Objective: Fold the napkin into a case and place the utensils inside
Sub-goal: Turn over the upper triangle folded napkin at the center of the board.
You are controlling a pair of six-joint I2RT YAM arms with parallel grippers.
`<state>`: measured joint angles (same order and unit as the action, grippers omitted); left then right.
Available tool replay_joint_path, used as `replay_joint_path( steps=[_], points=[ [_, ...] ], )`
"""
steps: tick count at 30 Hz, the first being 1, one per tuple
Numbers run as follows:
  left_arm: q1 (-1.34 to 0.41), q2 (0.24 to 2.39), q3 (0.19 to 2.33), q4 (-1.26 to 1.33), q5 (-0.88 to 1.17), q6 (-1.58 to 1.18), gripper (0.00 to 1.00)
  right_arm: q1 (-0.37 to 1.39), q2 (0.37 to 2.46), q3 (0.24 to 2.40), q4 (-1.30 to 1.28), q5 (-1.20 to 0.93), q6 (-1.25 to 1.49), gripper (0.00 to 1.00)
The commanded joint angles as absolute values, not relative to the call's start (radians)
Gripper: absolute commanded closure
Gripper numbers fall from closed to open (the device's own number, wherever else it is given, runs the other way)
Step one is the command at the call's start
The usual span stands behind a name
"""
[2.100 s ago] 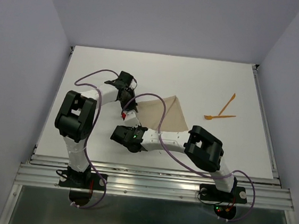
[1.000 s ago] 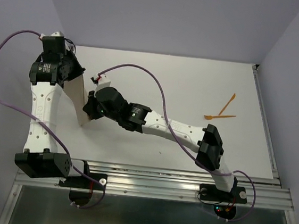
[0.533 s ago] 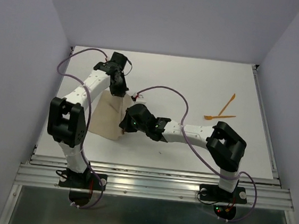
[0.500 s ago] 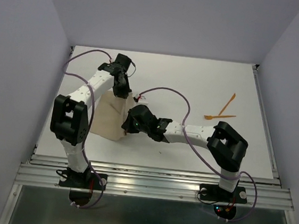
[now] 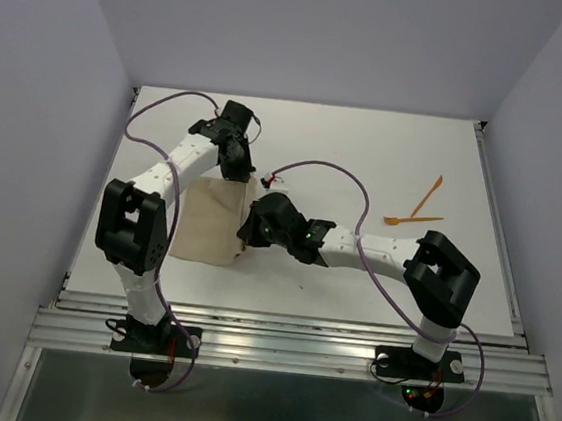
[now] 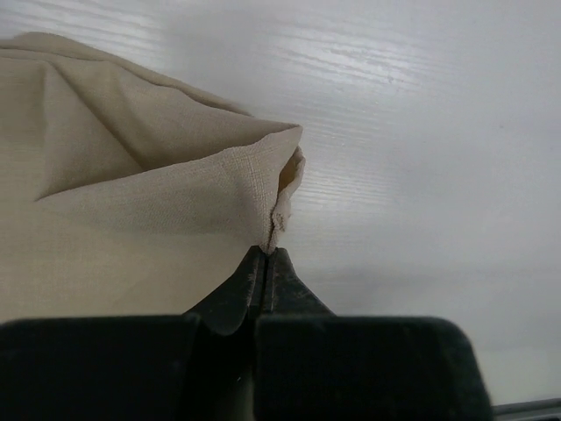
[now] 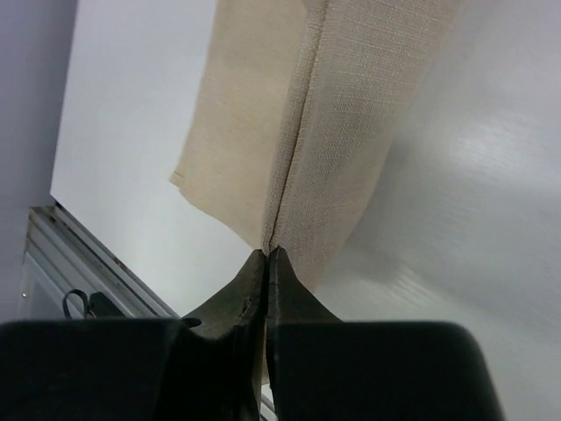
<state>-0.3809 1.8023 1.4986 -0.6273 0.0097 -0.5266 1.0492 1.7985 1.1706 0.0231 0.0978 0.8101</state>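
Since half a second back the napkin (image 5: 209,225) has moved slightly rightward, still hanging between the arms. It is hanging left of centre over the white worktop (image 5: 368,144), toward the near edge, as a doubled, roughly rectangular sheet. Both arms are drifting slightly rightward with it.

At the far right corner the left end effector (image 5: 238,174) is clamping a puckered fold of cloth, fingers pressed together. On the near right edge the right end effector (image 5: 246,239) is pinching two layers, fingers together.

The cloth is showing tan, matte and finely woven, with soft creases running from the left grip. Two thin orange plastic utensils (image 5: 425,197) are lying at the right, well apart from the napkin.
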Motion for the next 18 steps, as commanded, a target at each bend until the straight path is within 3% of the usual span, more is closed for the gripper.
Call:
replay_joint_path(
  steps=[1,11,18],
  points=[
    [-0.215,1.589,1.552,-0.445,-0.054,-0.457,1.0,1.153,1.865,1.357,-0.103,-0.08,0.749,0.99],
    [0.182,1.384,1.709,-0.629,-0.12,-0.348,1.0,1.244,2.2,1.981,-0.259,-0.242,0.669,0.99],
    [0.239,1.33,1.808,-0.67,-0.229,-0.318,1.0,1.253,2.227,2.066,-0.265,-0.327,0.652,0.99]
  ],
)
